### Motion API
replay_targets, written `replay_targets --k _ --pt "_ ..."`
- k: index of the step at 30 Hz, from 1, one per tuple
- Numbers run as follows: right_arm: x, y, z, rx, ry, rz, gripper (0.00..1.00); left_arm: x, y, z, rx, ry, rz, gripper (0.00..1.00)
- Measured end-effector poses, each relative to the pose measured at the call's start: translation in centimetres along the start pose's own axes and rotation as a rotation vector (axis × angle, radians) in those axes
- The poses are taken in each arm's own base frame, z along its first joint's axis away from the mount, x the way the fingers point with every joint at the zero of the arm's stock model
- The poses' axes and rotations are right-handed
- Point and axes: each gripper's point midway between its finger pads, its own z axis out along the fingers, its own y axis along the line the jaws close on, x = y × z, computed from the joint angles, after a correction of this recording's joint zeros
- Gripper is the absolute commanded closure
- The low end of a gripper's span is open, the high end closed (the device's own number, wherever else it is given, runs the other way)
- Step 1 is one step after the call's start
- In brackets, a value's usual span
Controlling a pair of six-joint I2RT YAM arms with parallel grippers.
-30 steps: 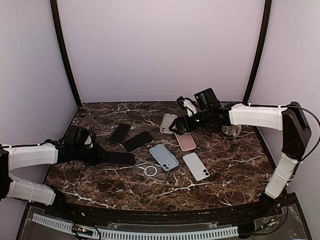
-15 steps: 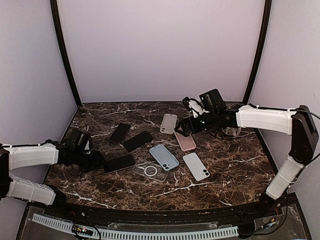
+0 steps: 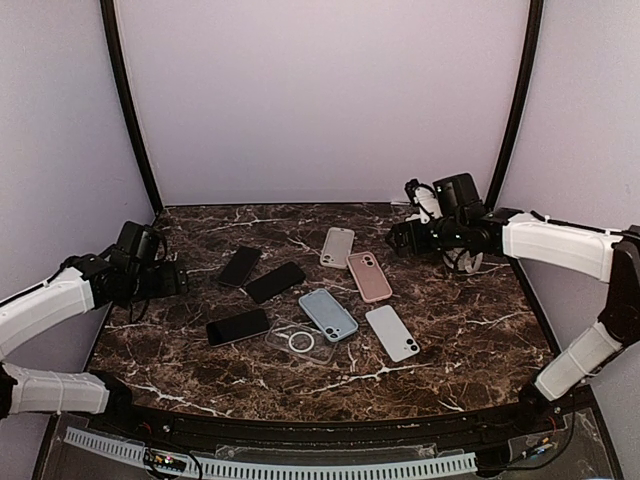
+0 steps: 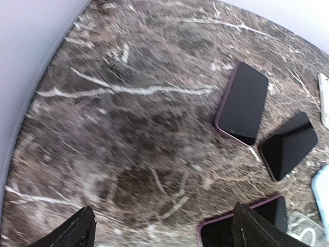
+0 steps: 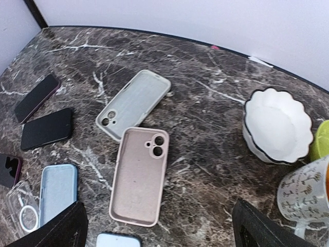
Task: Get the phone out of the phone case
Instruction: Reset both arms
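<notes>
Top external view gives you eight flat pieces on the dark, white-veined marble bench (image 3: 470, 340): three dark phones, three empty cases and two pieces lying lens side up.

Nearest you is the clear case (image 3: 300, 342), glossy, with a ring printed on it and nothing inside. Just beside its left end lies the dark phone with a purplish rim (image 3: 238, 326), screen up and out of any case. To the right of the clear case sit the light blue piece (image 3: 328, 314) and the white phone (image 3: 392, 332); you cannot tell whether the blue one is a phone or a case.

Farther back, one black phone (image 3: 240, 265) and a second black phone (image 3: 275, 282) lie side by side with glossy screens up. The matte pink case (image 3: 368, 276) and the pale grey case (image 3: 337, 246) have rounded corners. At the far right stand one white scalloped bowl (image 5: 277, 126) and one patterned mug (image 5: 303, 195).

Your left pincer (image 3: 178, 280) hangs at the left edge, spread wide and empty, well apart from the purplish phone. Your right pincer (image 3: 400, 238) is also spread wide, holding nothing, near the bowl.
</notes>
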Motion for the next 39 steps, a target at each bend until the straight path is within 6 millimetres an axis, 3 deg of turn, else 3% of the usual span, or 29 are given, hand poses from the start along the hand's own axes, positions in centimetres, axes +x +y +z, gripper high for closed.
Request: replay_targets --k 5,10,15,21,27,32,35,39 --pt "-0.1 -3.3 -1.5 0.144 -0.056 0.039 0.01 -2.8 1.7 -0.8 -0.082 -0.198 0.136 0.08" --pt "0.3 -6.6 -3.4 0.309 -0.146 0.068 0.01 -2.8 3.5 -0.3 -0.147 -0.355 0.246 0.11" --pt "3.5 -9.3 -4.7 0.41 -0.208 0.061 0.01 -1.5 5.1 1.1 -0.177 -0.451 0.307 0.12" --pt "6.7 -11.5 -6.2 0.499 -0.289 0.04 0.01 -1.8 6.1 2.7 -0.184 -0.512 0.294 0.12" --pt "7.7 -13.9 -7.6 0.604 -0.362 0.027 0.01 -2.4 5.7 4.3 -0.134 -0.532 0.302 0.11" --pt "10.4 -16.3 -8.8 0.667 -0.422 0.051 0.02 -3.8 4.5 4.4 -0.06 -0.603 0.322 0.08" --pt "12.3 -17.6 -8.5 0.678 -0.418 0.068 0.01 -4.7 4.1 4.4 -0.027 -0.65 0.327 0.07" --pt "11.4 -18.5 -7.3 0.627 -0.431 0.08 0.01 -5.2 3.8 5.0 0.018 -0.684 0.333 0.05"
